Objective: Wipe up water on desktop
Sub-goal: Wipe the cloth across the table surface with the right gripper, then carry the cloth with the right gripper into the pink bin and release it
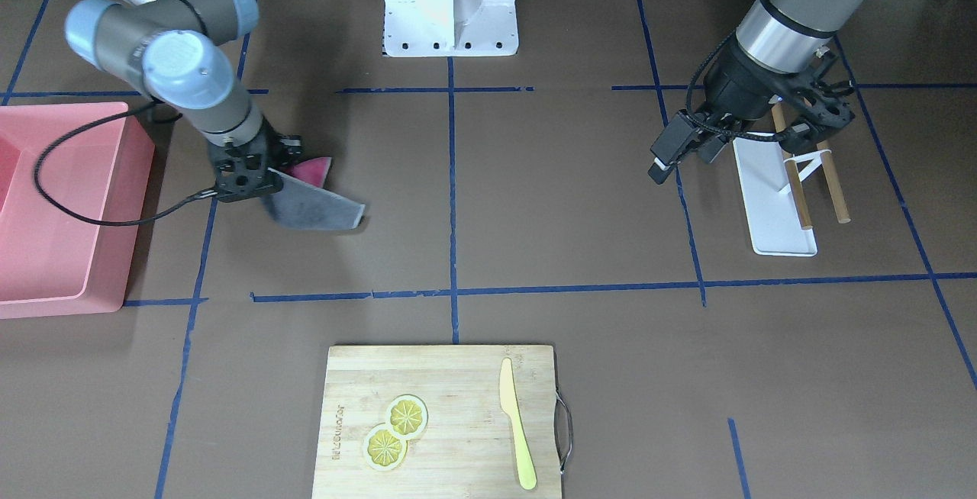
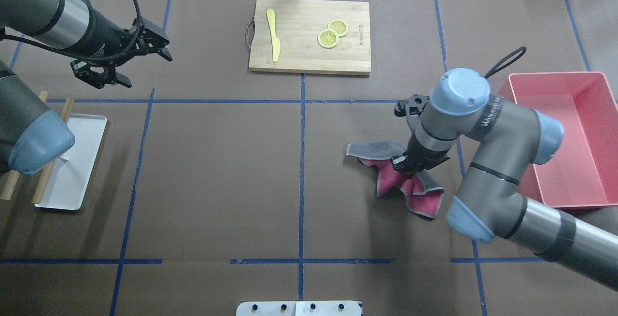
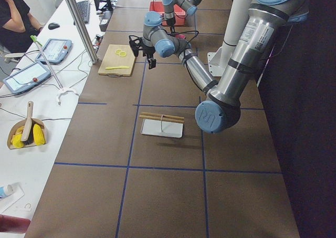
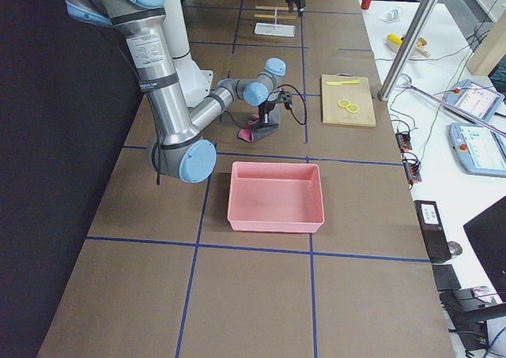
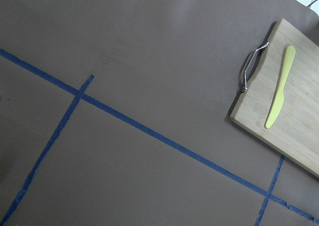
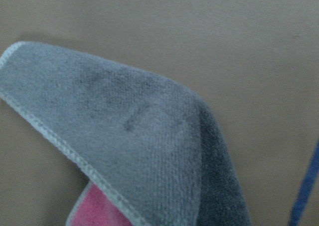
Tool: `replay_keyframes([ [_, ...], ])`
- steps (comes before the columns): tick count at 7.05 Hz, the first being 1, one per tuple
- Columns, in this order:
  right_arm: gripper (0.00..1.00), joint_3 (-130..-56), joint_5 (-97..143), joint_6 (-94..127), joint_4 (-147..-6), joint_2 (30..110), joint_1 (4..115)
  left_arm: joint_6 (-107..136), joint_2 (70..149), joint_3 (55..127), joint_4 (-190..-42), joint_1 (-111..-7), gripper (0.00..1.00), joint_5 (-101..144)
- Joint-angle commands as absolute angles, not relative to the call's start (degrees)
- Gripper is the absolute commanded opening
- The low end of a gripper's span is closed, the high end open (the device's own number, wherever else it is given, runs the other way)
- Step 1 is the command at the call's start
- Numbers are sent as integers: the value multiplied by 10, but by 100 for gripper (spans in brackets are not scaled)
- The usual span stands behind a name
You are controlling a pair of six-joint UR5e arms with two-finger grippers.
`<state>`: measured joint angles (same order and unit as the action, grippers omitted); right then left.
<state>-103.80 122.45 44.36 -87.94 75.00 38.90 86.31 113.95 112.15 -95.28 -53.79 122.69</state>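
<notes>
My right end effector (image 2: 417, 164) is clamped on a grey-and-pink cloth (image 2: 410, 190) that trails on the brown table (image 2: 217, 176) — no water shows. Pressing the cloth flat and sweeping slowly should serve best. My left end effector (image 2: 145, 69) hangs spread wide, empty, well apart.

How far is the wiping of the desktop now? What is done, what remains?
Done: the right gripper is shut on the grey-and-pink cloth. In hand: the cloth drapes onto the dark-brown taped desktop. Left: no water shows, so how much wiping remains cannot be told. The left gripper hangs open, empty.
</notes>
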Motion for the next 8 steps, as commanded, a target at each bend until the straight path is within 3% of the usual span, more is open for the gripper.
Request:
replay_keyframes([
  [1,0,-1102,1230,400,-890,811,433,863,1138,1124,-953,-538,100,1227],
  [4,0,-1282,1232,393,-1085,809,585,863,1138,1123,-953,-538,100,1226],
  [6,0,-1288,1232,226,-1145,854,668,859,1122,1123,-955,-538,100,1226],
  [8,2,-1240,1232,89,-1144,930,712,839,1121,1124,-954,-538,100,1225],
])
